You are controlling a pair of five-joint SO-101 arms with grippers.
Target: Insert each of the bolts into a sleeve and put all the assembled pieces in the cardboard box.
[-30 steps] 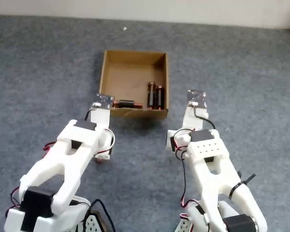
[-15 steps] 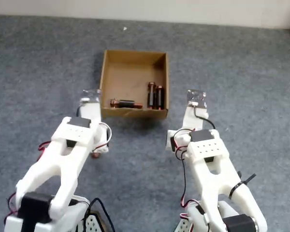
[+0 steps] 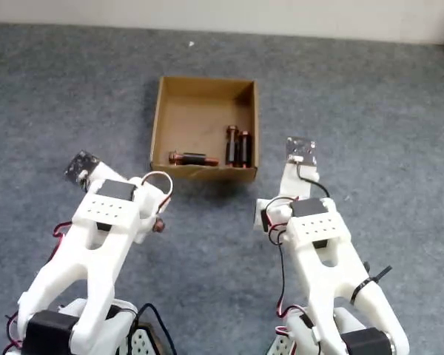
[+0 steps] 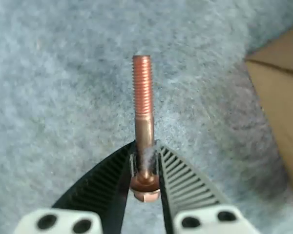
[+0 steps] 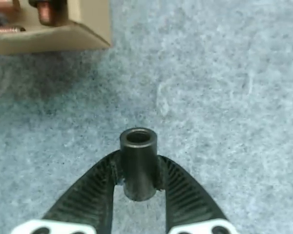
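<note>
Left gripper [image 4: 145, 147]: clamped on a copper bolt [image 4: 142, 105] just above its head, with the shank and threaded end projecting well beyond the fingertips. Judged risk: the hold is short and sits at one end, so any side contact at the thread could pivot the bolt between the ribbed pads or pull it free onto the grey counter [image 3: 370, 111], where a round part is likely to roll. Right gripper [image 5: 138, 158]: clamped around a dark sleeve [image 5: 138, 168], its open bore standing past the fingertips and facing away from the gripper. Judged risk: the sleeve is cylindrical and held on its curved wall, so an axial push from the bolt could slide it back through the pads. The two grippers stand well apart, and a small angular error when they meet would land the thread on the bore rim rather than inside it. Container: the cardboard box [image 3: 204, 173] lies ahead of both grippers and between them, about midway. It holds three assembled pieces: one [image 3: 194, 158] lying along the wall closest to the grippers, and two [image 3: 237, 146] side by side in the corner toward the right gripper. The box looks light, and a low approach could catch the near wall and shift it.
</note>
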